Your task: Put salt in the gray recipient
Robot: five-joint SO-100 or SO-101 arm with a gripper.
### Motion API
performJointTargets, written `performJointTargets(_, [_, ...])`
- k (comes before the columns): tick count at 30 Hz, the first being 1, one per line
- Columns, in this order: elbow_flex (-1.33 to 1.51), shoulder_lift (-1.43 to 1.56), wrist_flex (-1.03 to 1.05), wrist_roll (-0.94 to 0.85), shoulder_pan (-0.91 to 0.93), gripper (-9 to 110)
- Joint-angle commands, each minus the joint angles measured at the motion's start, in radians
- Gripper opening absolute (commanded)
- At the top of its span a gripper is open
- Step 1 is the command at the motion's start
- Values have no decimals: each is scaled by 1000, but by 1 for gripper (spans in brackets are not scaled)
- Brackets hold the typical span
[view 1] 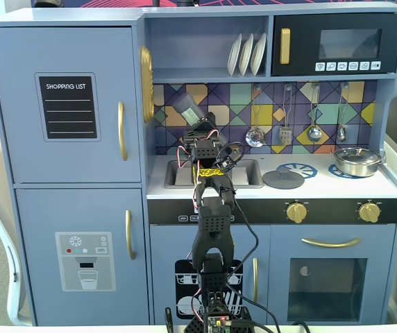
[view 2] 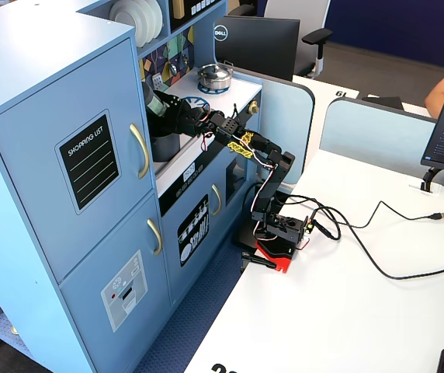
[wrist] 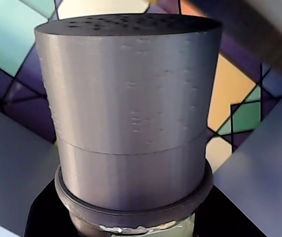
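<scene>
The salt [view 1: 190, 111] is a dark-gray shaker with a pale green label. It is held tilted in the air above the sink, in front of the tiled back wall. My gripper [view 1: 197, 133] is shut on its lower body. In the wrist view the salt [wrist: 131, 123] fills the frame, with its holed top pointing away and black jaw parts at both lower corners. From the side, the salt [view 2: 154, 99] in my gripper [view 2: 168, 110] hangs just above the gray recipient [view 2: 164, 145], which stands in the sink. In the front fixed view my arm hides the recipient.
A flat gray lid [view 1: 283, 180] lies on the counter to the right of the sink [view 1: 250, 182]. A shiny steel pan [view 1: 356, 161] sits on the far right burner. Utensils [view 1: 314, 132] hang on the back wall, and a shelf with plates [view 1: 247, 54] is overhead.
</scene>
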Motion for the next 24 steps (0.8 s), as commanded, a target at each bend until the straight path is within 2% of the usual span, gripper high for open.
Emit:
performJointTargets(1, [-38,66,-41,2,5,0])
performJointTargets(15, [-351,-72,-34,-2,-135,0])
performJointTargets(24, [-169,-17,-26,0,-52,0])
